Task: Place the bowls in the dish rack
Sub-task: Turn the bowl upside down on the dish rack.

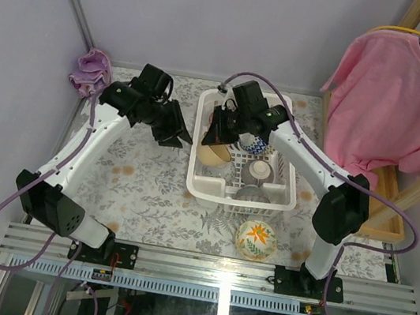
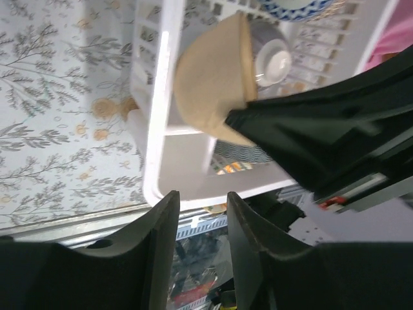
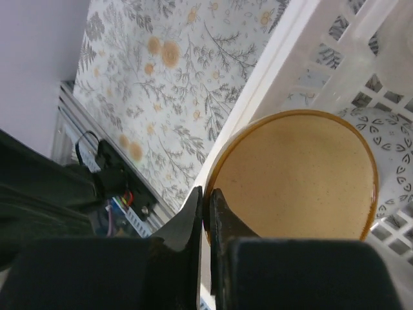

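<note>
The white dish rack (image 1: 192, 172) stands at the table's middle. My right gripper (image 1: 218, 132) is shut on the rim of a tan bowl (image 1: 212, 155), holding it on edge just inside the rack's left wall. In the right wrist view the fingers (image 3: 193, 213) pinch that bowl's (image 3: 303, 181) rim. In the left wrist view the tan bowl (image 2: 213, 84) hangs over the rack (image 2: 158, 97). A blue-white bowl (image 1: 256, 143) and whitish bowls (image 1: 258, 170) lie in the rack. A yellow flowered bowl (image 1: 255, 239) sits on the table in front. My left gripper (image 1: 178, 132) is open and empty, left of the rack.
A pink shirt (image 1: 402, 108) hangs on a hanger over a wooden stand at the right. A purple cloth (image 1: 89, 70) lies bunched in the far left corner. The flowered tablecloth (image 1: 141, 187) covers the table.
</note>
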`<state>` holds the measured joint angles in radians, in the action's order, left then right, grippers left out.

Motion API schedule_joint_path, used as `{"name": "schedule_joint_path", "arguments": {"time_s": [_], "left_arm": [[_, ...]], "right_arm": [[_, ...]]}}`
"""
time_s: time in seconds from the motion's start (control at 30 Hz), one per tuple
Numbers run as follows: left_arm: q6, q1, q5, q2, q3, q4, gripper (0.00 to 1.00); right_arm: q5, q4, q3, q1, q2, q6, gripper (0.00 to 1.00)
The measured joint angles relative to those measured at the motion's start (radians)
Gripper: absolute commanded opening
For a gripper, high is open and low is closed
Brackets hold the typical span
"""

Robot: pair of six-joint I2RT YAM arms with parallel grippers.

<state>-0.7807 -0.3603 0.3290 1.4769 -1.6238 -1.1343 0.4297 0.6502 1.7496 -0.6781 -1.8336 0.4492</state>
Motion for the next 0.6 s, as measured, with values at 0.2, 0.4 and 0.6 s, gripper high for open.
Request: {"name": "schedule_joint_path", "arguments": {"time_s": [0.2, 0.4, 0.6], "left_arm": [[0.018, 0.001, -0.001, -0.022, 0.163, 0.047, 0.32], [0.034, -0.001, -0.005, -0.022, 0.194, 0.083, 0.30], [0.057, -0.019, -0.018, -0.008, 0.196, 0.105, 0.28]], "right_arm": [[0.051, -0.339, -0.275, 0.061, 0.027, 0.213, 0.00], [0.056, -0.699, -0.539, 0.081, 0.130, 0.410, 0.00], [0.042, -0.888, -0.646, 0.105, 0.158, 0.534, 0.00]]}}
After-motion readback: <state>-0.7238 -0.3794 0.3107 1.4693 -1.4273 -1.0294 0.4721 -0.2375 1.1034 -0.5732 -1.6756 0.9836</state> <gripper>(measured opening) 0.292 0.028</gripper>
